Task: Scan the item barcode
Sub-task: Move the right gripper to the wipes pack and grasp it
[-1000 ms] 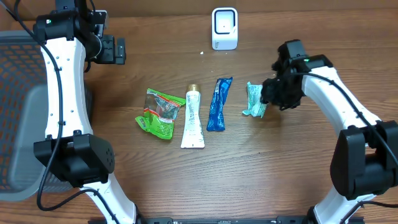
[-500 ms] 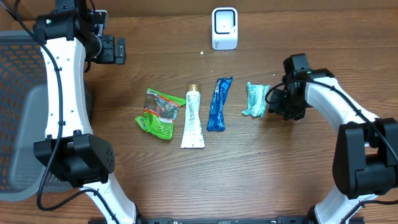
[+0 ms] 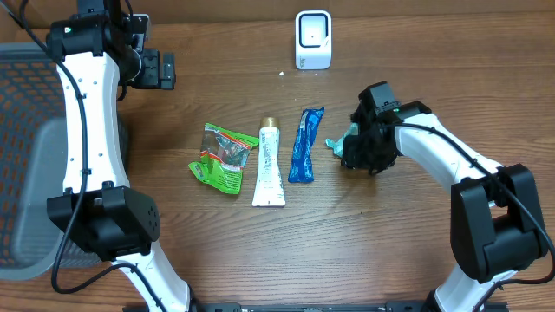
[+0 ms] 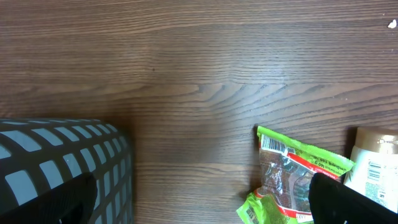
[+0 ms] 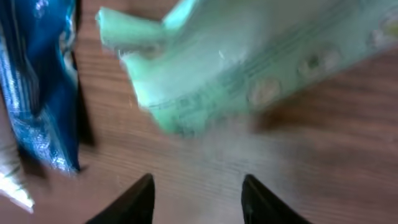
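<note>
The right end effector (image 3: 356, 153), fingers (image 5: 140, 199) parted, covered the green packet (image 3: 333, 145) except its 9 o'clock corner, while the left end effector (image 3: 165, 69) hung released over open desk (image 3: 390, 251) at 10 o'clock.

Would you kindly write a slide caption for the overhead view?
Right gripper at the mint-green packet; blue packet, white tube, green bag lie alongside; scanner stands behind.

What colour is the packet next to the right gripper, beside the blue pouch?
The packet is pale mint green with faint printed markings. The right wrist view shows it best, though blurred.
</note>
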`<state>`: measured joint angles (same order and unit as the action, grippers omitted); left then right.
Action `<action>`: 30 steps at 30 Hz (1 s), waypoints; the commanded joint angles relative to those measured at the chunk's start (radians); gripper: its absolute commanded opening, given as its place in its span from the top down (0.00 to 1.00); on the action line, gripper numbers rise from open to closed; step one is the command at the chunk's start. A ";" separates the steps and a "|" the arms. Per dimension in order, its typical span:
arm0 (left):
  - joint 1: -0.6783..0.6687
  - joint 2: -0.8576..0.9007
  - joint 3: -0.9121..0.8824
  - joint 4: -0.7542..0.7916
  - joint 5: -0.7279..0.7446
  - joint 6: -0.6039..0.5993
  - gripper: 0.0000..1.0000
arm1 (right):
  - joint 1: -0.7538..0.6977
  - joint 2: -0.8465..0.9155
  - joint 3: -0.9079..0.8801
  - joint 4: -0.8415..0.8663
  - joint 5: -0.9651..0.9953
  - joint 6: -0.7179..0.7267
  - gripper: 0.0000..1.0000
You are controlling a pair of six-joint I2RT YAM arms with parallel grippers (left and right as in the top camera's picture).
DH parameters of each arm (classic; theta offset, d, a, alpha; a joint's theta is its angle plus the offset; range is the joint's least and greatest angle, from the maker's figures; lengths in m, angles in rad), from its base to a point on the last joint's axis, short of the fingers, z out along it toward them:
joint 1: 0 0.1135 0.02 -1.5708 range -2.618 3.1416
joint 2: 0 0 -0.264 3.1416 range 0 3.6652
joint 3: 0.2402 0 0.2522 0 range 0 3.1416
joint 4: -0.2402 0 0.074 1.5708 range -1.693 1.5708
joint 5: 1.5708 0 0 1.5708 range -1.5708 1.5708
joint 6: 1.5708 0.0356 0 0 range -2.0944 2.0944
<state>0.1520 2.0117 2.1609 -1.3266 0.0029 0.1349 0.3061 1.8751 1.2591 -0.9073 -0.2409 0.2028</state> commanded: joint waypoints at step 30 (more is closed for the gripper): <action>-0.001 -0.035 0.017 0.003 -0.004 0.022 0.00 | -0.293 0.262 0.285 -0.024 -0.396 -0.607 0.23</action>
<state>0.1520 2.0117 2.1609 -1.3266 0.0029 0.1352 0.0101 2.1380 1.5471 -0.9356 -0.5690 -0.4248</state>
